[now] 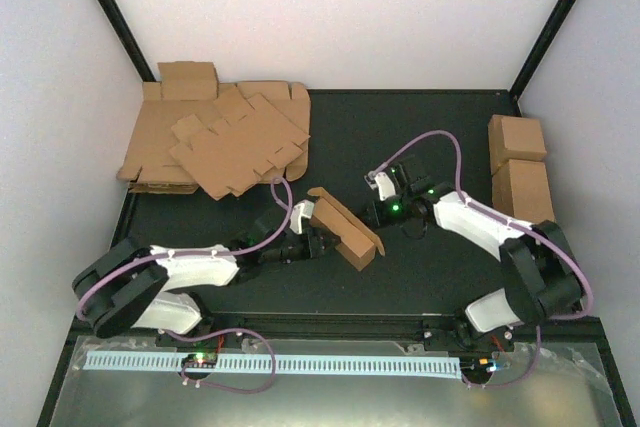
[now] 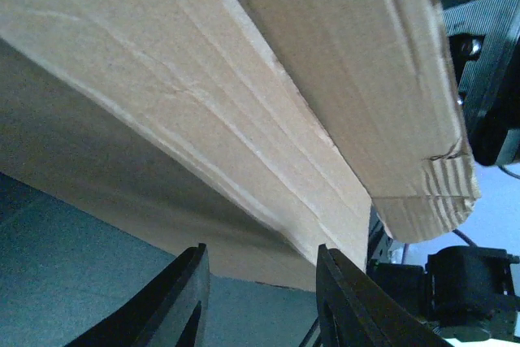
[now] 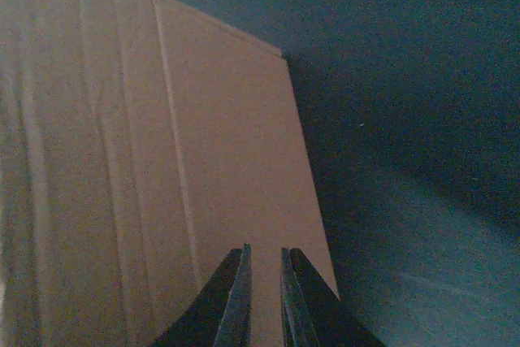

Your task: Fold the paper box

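The paper box (image 1: 346,228) is a long brown cardboard piece lying slantwise on the dark mat between the two arms, with one long flap raised. My left gripper (image 1: 320,240) sits at its left side. In the left wrist view the box (image 2: 244,95) looms over the open gripper (image 2: 260,249); its shaded side shows between the fingertips, with mat below it. My right gripper (image 1: 374,214) is just right of the box. In the right wrist view the gripper (image 3: 264,251) points at a flat box panel (image 3: 146,160), open by a narrow gap with nothing in it.
A heap of flat cardboard sheets (image 1: 220,142) lies at the back left. Two brown cardboard cuboids (image 1: 520,162) stand at the right edge. Black frame posts rise at the back corners. A white perforated strip (image 1: 270,362) runs along the near edge.
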Controlling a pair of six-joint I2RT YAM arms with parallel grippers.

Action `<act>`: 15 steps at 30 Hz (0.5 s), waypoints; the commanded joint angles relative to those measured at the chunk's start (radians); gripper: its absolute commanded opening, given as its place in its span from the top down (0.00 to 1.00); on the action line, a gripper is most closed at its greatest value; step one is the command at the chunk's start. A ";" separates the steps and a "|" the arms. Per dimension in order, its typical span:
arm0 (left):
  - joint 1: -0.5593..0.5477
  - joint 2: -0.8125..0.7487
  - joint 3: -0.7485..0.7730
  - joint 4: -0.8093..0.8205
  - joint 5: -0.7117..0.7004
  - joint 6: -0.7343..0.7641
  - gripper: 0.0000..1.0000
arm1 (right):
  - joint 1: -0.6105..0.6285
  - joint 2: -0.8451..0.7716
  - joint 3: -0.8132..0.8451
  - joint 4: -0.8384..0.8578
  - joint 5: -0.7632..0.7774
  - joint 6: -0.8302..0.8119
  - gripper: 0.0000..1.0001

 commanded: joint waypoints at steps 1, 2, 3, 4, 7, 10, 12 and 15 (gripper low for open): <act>-0.007 -0.092 0.018 -0.112 -0.042 0.057 0.60 | -0.001 -0.079 0.020 -0.043 0.144 -0.006 0.85; -0.007 -0.118 0.017 -0.136 -0.048 0.062 0.60 | -0.001 -0.090 0.028 -0.056 0.168 -0.010 0.84; -0.007 -0.138 0.016 -0.162 -0.054 0.068 0.59 | -0.002 -0.101 0.037 -0.072 0.194 -0.018 0.82; -0.007 -0.156 0.016 -0.188 -0.059 0.073 0.59 | -0.002 -0.111 0.048 -0.088 0.218 -0.024 0.79; -0.006 -0.218 0.016 -0.258 -0.072 0.095 0.59 | -0.004 -0.147 0.072 -0.126 0.270 -0.043 0.66; 0.001 -0.273 0.021 -0.335 -0.080 0.119 0.59 | -0.004 -0.199 0.087 -0.150 0.298 -0.061 0.39; 0.013 -0.311 0.031 -0.409 -0.086 0.148 0.59 | -0.003 -0.241 0.090 -0.160 0.302 -0.082 0.24; 0.049 -0.368 0.067 -0.532 -0.103 0.233 0.59 | 0.001 -0.307 0.085 -0.157 0.247 -0.128 0.01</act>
